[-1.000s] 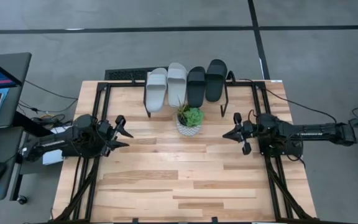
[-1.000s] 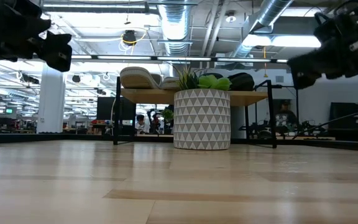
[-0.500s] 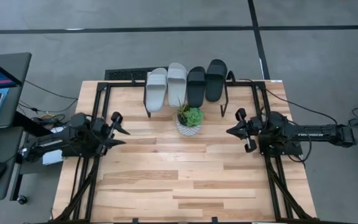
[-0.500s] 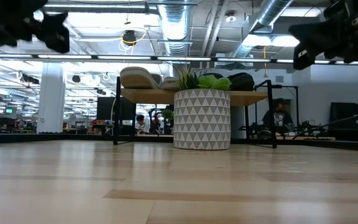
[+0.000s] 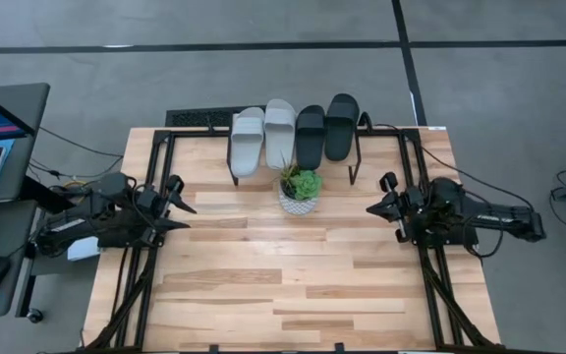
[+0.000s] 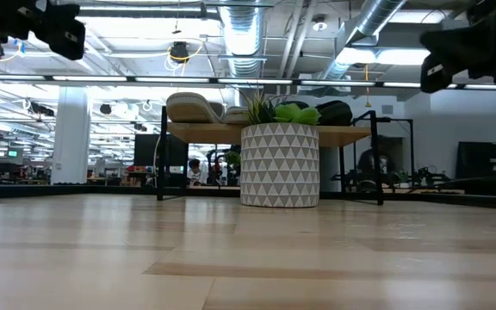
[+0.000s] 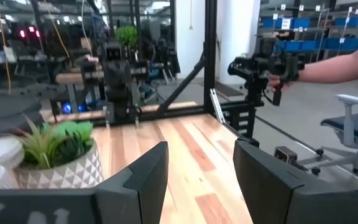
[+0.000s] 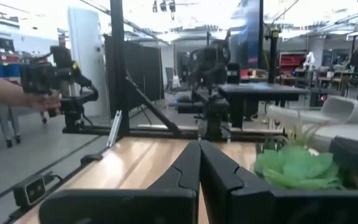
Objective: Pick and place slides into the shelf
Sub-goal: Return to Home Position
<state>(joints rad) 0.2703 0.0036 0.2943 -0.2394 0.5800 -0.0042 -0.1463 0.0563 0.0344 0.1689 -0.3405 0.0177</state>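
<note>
**A:** What is the left arm doing?

**B:** The left gripper [image 5: 177, 206] is hovering over the left edge of the table [image 5: 263, 285], well apart from the shelf [image 6: 351, 134]. Its fingers are standing apart with a middling gap, and they are gripping nothing.

**A:** And the slides?

**B:** All four are lying side by side on the shelf at the far edge. The two grey slides [image 5: 263, 136] are sitting on the left and the two black slides [image 5: 325, 131] on the right. A potted plant [image 5: 299, 192] is standing on the table just in front of them.

**A:** What about the right side?

**B:** The right gripper [image 5: 373, 208] is hanging over the right edge, empty, with its fingers pressed together. It is also well clear of the shelf.

**A:** So which step is running?

**B:** I am judging that the placing is done and the arms are heading home, since nothing is waiting on the table to be picked.

**A:** What is the next move asking for?

**B:** Probably just folding each arm back to its rest pose on its own side. It should be keeping high enough to avoid the table frame, and it should be leaving the plant and the slides alone
</note>
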